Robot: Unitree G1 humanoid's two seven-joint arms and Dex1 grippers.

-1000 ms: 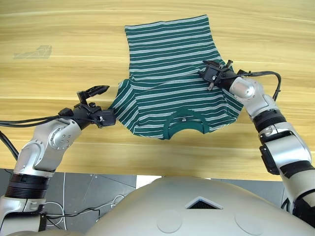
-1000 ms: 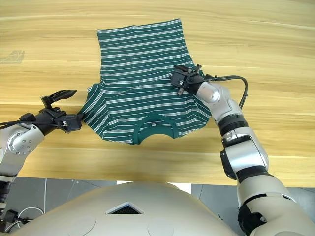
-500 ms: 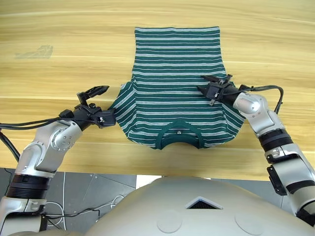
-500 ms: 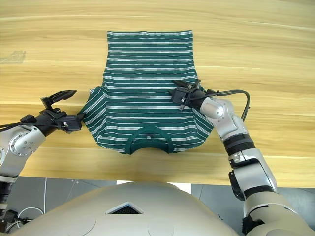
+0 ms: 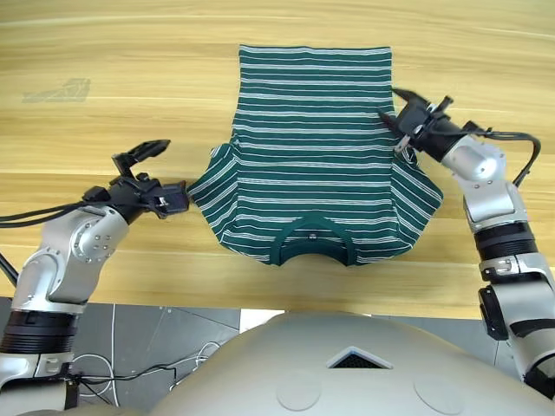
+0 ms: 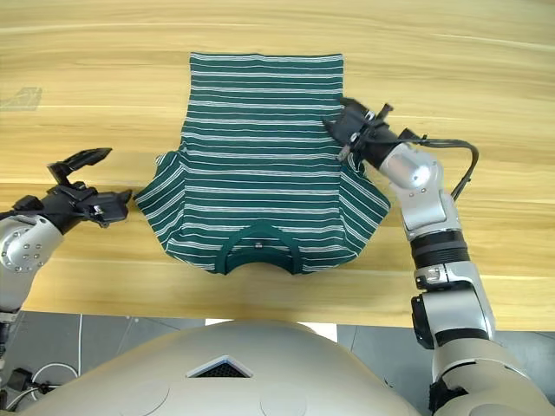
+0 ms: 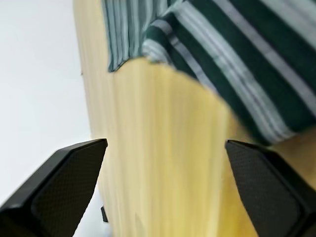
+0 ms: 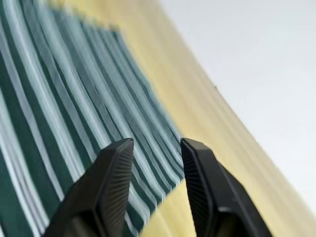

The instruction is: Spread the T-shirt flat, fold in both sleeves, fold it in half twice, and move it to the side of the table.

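Shirt lies face up on the table, collar nearest us, hem far, body nearly flat. Both sleeves are out and not yet folded; the left sleeve puckers at the armpit. We judge the cloth light, limp and likely to slide on smooth wood, so we take each sleeve by its outer cuff edge, pinching both layers, and lift low. Right gripper sits at the shirt's right edge above the right sleeve, fingers slightly parted, nothing pinched. Left gripper hangs just beside the left sleeve, spread wide, empty.
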